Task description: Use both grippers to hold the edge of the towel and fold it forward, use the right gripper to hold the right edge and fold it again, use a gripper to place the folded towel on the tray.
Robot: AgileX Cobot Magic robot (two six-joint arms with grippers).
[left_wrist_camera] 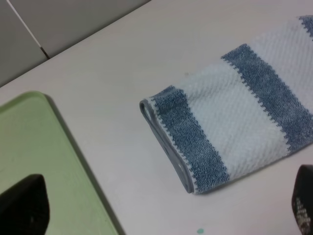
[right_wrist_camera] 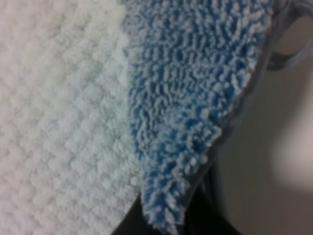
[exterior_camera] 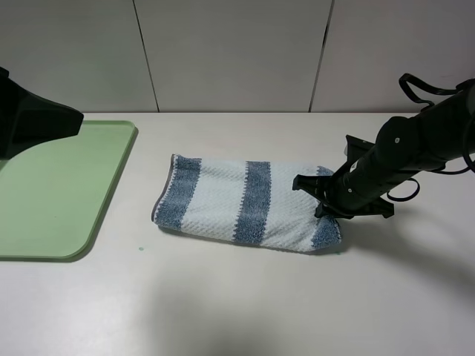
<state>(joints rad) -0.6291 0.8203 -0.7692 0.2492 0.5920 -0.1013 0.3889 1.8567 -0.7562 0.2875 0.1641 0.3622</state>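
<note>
The towel [exterior_camera: 245, 204] lies flat on the white table [exterior_camera: 237, 311], about mid-table in the high view, its stripes running front to back. In the left wrist view its near end shows two grey-trimmed layers stacked one on the other, so the first fold forward looks done. It is a long doubled strip, not yet halved sideways, so the second fold is not done and the placing is left after it.

At the towel's 3 o'clock end, the right gripper [exterior_camera: 320, 199] sits low on the edge, its arm stretching away toward 2 o'clock. Its jaws are clenched, and the right wrist view shows the blue pile of the end stripe and the grey trim running down into the dark gap of the claw. I judge it has the right edge pinched, ready to carry it across toward 9 o'clock. The cloth at that end does not look raised off the table yet.

The tray [exterior_camera: 59, 193] lies well apart from the towel at its 9 o'clock, flat and with nothing on it. The left gripper [left_wrist_camera: 164, 204] hangs above the tray's far left corner with its jaws spread wide, holding nothing and clear of the cloth.
</note>
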